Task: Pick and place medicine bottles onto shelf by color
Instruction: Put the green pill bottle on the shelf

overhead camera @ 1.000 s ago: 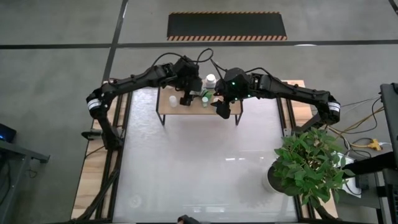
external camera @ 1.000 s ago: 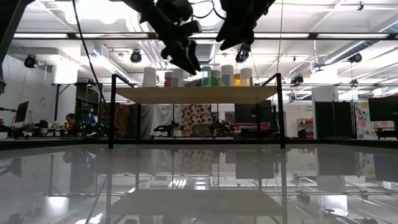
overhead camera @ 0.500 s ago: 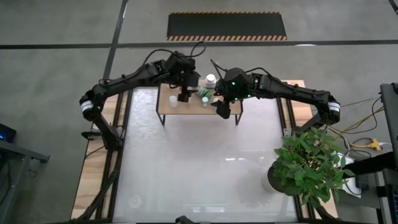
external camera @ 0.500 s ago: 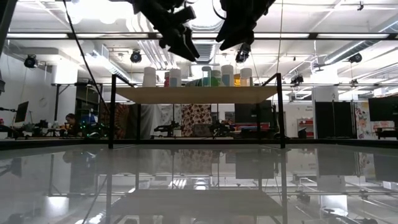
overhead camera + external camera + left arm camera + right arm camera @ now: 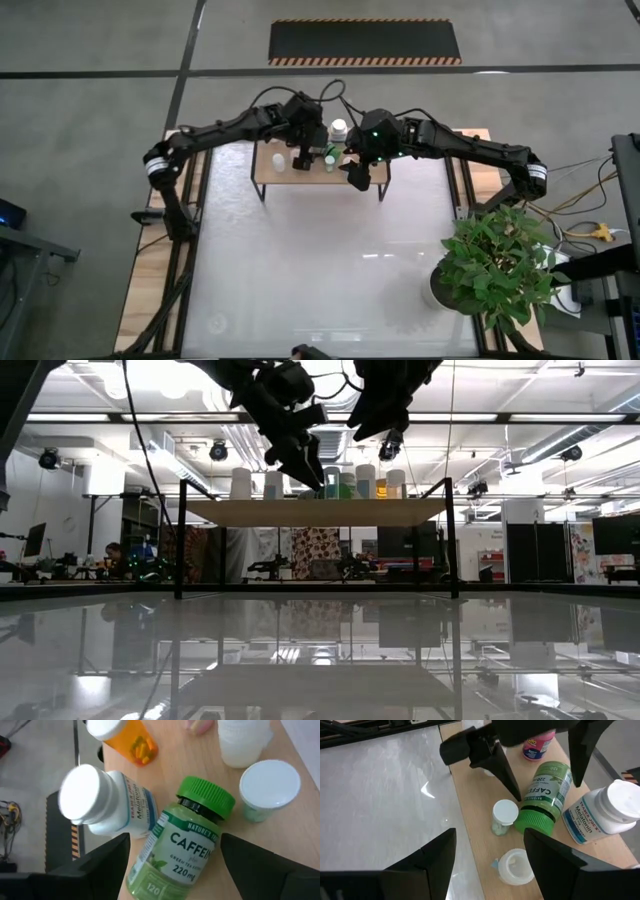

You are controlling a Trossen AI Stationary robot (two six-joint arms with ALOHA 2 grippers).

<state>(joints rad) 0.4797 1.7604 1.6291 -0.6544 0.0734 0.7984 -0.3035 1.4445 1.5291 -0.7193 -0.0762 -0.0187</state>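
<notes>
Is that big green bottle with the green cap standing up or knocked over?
Knocked over. The green-capped green bottle lies on its side on the light-wood shelf, its label facing up, between the open left gripper's fingers.

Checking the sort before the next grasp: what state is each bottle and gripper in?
green bottle, capped, lying on its side on the shelf.
white melatonin bottle, capped.
orange bottle, capped, pills inside.
left gripper, open, over the green bottle.
right gripper, open, empty.
</notes>
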